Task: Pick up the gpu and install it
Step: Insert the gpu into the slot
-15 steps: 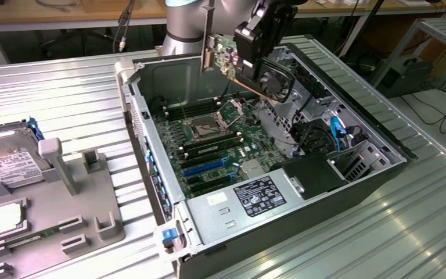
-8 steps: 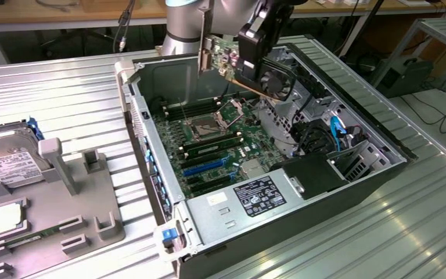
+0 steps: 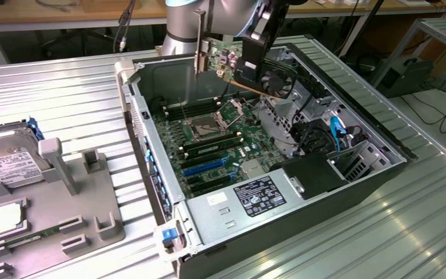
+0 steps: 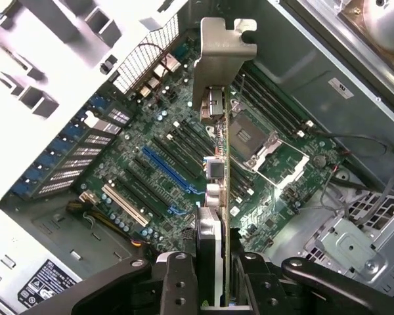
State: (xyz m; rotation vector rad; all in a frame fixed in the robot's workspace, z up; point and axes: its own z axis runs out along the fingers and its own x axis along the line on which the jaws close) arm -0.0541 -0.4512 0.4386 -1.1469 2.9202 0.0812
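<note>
The gpu (image 3: 231,64) hangs in the air over the back of the open computer case (image 3: 378,139), held on edge and tilted. Its silver bracket (image 3: 200,43) is toward the exterior view's left and its black fan (image 3: 277,82) toward the right. My gripper (image 3: 255,51) comes down from above and is shut on the card's upper edge. In the wrist view the gpu (image 4: 226,197) shows edge-on between my dark fingers (image 4: 177,279), with the bracket (image 4: 223,59) at the far end. It floats above the motherboard (image 4: 151,151), clear of the slots.
The motherboard (image 3: 207,145) lies in the case floor with blue expansion slots (image 3: 204,168), memory slots and an open CPU socket (image 3: 207,123). A power supply (image 3: 262,197) sits at the near end, cables at the right. Outside, a hard drive (image 3: 6,157) and a grey fixture (image 3: 60,209) stand at the left.
</note>
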